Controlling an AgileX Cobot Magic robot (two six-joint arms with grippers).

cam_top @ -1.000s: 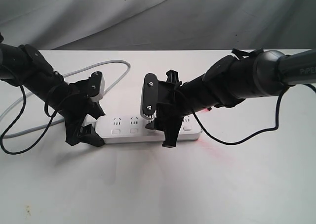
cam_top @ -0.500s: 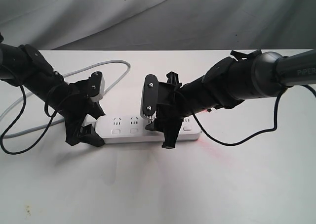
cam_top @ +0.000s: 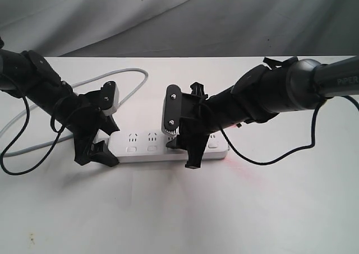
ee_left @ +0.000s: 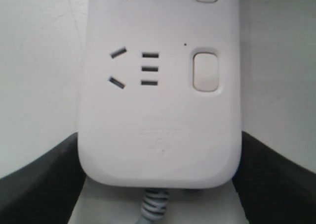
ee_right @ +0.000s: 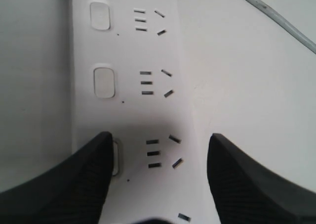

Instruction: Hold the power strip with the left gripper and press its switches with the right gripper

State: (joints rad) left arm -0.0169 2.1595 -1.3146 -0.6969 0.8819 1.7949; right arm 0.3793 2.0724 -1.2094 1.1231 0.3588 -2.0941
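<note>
The white power strip (cam_top: 148,144) lies lengthwise on the white table. My left gripper (cam_top: 104,132) clamps its cord end, with a black jaw tight against each long side of the strip (ee_left: 160,110); the gripper (ee_left: 159,139) is shut on it. My right gripper (cam_top: 182,141) stands open astride the strip (ee_right: 143,110) near its middle. One of its fingers (ee_right: 94,169) rests over part of a switch (ee_right: 115,157), and the other finger (ee_right: 237,174) is past the far side. More switches (ee_right: 104,81) show toward the cord end, and two show in the left wrist view.
The grey cord (cam_top: 126,74) loops across the table behind the left arm and runs off the left edge. Black cables (cam_top: 269,158) hang from both arms. A faint red glow (cam_top: 235,163) lies on the table by the strip's right end. Grey cloth (cam_top: 179,18) forms the backdrop.
My right gripper has shifted very slightly lower over the strip. The left gripper and the strip have not moved.
</note>
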